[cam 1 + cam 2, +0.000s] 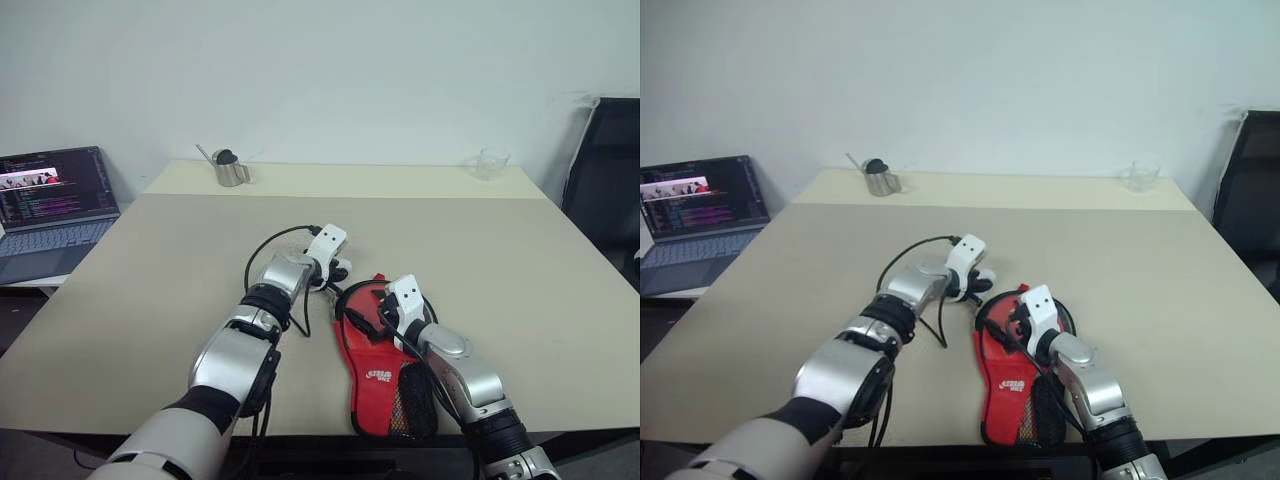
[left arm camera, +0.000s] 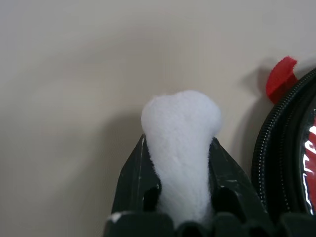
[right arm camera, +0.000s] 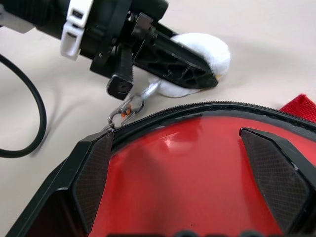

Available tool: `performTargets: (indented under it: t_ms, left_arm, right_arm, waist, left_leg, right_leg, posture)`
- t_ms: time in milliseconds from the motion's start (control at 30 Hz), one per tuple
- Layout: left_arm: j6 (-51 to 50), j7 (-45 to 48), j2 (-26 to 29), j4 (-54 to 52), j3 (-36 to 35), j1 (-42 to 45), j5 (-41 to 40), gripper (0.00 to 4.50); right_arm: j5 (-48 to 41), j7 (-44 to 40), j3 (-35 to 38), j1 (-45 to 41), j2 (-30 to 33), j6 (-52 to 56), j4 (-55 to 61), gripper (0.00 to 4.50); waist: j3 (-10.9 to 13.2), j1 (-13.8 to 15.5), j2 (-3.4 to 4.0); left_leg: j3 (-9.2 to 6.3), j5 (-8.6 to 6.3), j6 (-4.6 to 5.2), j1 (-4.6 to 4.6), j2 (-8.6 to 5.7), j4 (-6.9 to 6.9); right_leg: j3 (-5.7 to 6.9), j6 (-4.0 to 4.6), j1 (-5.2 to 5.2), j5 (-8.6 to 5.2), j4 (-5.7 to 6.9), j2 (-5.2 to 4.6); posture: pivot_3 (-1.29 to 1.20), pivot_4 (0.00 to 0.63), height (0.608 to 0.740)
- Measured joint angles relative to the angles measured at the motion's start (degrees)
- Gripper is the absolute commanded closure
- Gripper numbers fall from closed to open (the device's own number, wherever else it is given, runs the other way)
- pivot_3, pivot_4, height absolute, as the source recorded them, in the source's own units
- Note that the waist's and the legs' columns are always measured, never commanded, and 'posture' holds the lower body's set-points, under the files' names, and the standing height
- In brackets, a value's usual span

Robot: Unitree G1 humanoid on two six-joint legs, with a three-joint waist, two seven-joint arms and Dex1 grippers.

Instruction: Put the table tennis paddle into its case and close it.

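A white logo print sits on the red panel of the paddle-shaped black-and-red fabric case (image 1: 380, 375); it seems to read "STIGA", though the letters are small. Rows of text on the open grey laptop's screen (image 1: 55, 187) are too tiny to read.

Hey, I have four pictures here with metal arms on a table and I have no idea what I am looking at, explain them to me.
These are a humanoid robot's two arms, each ending in a two-fingered claw. Two pictures come from cameras in its head, looking down over a beige table. The other two come from cameras on its wrists.

On the table lies a red and black paddle case. At the far edge stand a metal cup and a clear glass; a laptop sits off to the side.

The left claw pinches the case's white fluffy charm. The right claw stands open over the case's red panel, holding nothing.
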State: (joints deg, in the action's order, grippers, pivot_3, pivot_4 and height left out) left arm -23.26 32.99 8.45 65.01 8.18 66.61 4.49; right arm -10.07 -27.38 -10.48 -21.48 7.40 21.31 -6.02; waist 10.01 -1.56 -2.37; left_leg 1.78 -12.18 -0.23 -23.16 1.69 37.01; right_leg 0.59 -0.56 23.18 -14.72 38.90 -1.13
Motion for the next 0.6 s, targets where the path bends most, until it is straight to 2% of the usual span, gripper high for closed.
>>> performTargets:
  t_ms: [300,600]
  left_arm:
    - [6.55,-5.00,-3.93,9.71,0.02,5.15,2.71,3.98]
    - [12.42,-10.05,-7.66,12.43,1.22,8.19,7.29,3.98]
  right_arm:
    - [0.54,-1.34,-0.34,-0.39,0.34,0.29,-0.04,0.00]
    - [0.51,-2.43,-0.58,-0.20,0.68,1.79,1.27,0.00]
  waist:
    - [0.01,-0.04,-0.01]
    - [0.02,-0.08,-0.01]
  left_leg:
    - [0.02,0.00,0.00,-0.03,-0.01,-0.03]
    - [0.02,-0.01,-0.02,-0.11,0.00,-0.14]
  right_leg:
    - [0.03,-0.01,0.03,0.00,-0.04,0.01]
    - [0.04,-0.02,0.07,-0.02,-0.22,0.01]
  posture:
    - [0.00,0.150,0.740]
    - [0.00,0.150,0.740]
